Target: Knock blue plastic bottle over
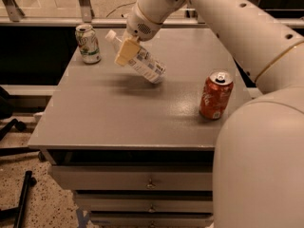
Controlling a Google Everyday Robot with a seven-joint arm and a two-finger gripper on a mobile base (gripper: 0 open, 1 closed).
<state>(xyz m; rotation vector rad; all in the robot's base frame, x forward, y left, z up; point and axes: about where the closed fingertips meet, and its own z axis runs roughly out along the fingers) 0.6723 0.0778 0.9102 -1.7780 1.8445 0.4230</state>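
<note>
Grey desk [118, 122] with drawers below: blue plastic bottle [148, 66] at upper centre, tilted steeply, white cap toward upper left, gripper [126, 53] against its neck end, grip state indeterminate; green-and-white soda can [88, 43] upper left and red soda can [216, 95] right, both upright.

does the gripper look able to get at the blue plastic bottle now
Likely yes: the gripper sits at the upper part of the blue plastic bottle, which leans steeply, and nothing stands between them.
</note>
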